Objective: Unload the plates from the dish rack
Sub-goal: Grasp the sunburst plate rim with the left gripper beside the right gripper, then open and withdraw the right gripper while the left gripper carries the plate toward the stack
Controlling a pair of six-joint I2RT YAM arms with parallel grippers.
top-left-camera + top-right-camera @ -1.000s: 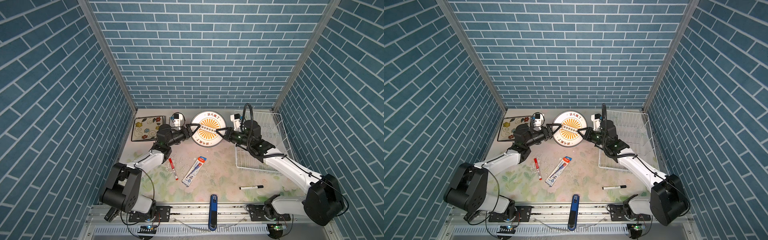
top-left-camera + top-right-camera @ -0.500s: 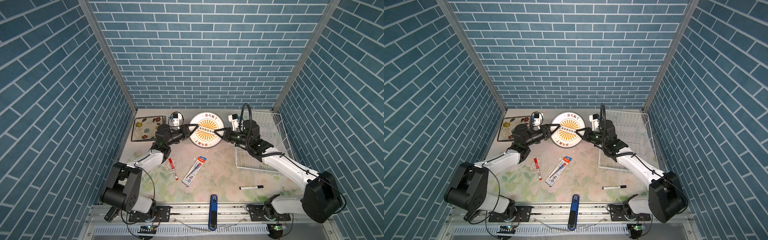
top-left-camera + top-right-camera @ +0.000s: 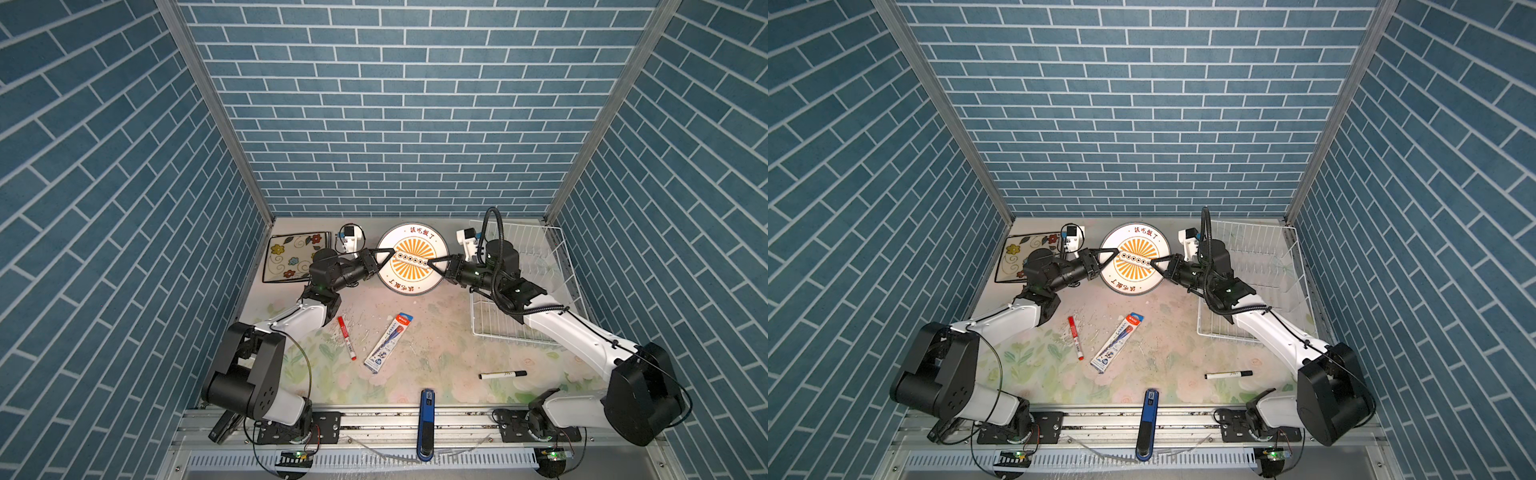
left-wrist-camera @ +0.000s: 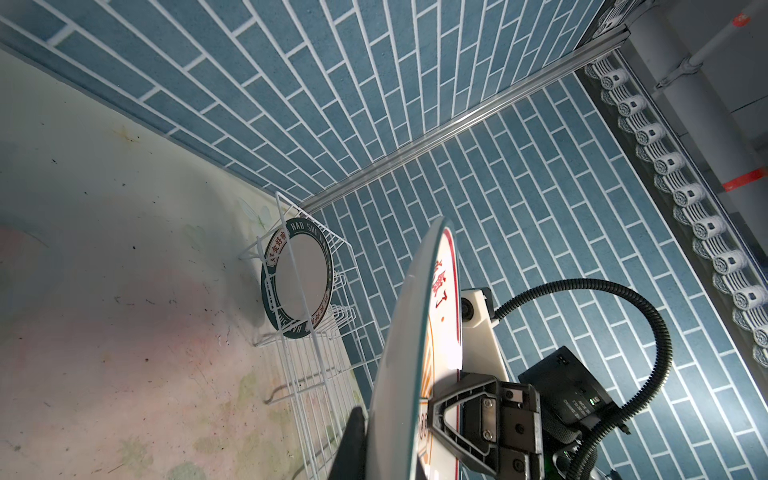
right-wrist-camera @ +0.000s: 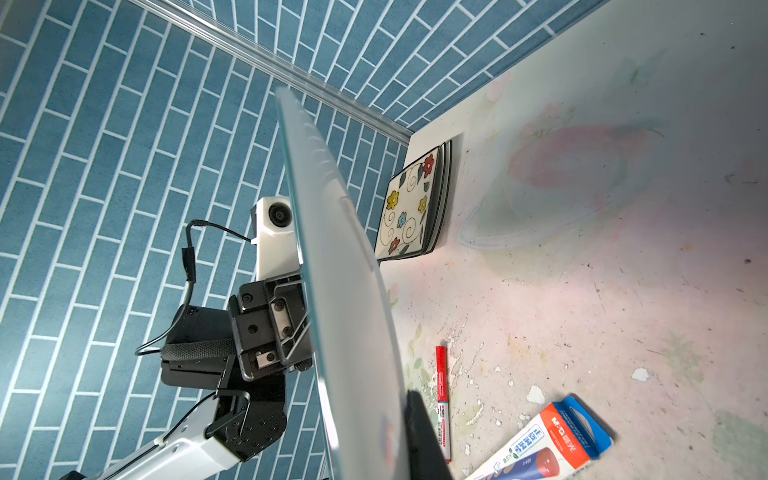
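A round white plate with an orange sunburst hangs above the table's back middle, held between both grippers. My left gripper is shut on its left rim. My right gripper is shut on its right rim. Both wrist views show this plate edge-on. The white wire dish rack stands at the back right. In the left wrist view, a round plate with a dark lettered band stands upright in it. Square flowered plates lie stacked at the back left.
On the table's middle lie a red marker and a packaged pen. A black marker lies front right. A blue object sits on the front rail. Blue brick walls close in the left, back and right sides.
My left gripper has shut on the round plate's left rim. The plate and my right gripper have shifted slightly left.
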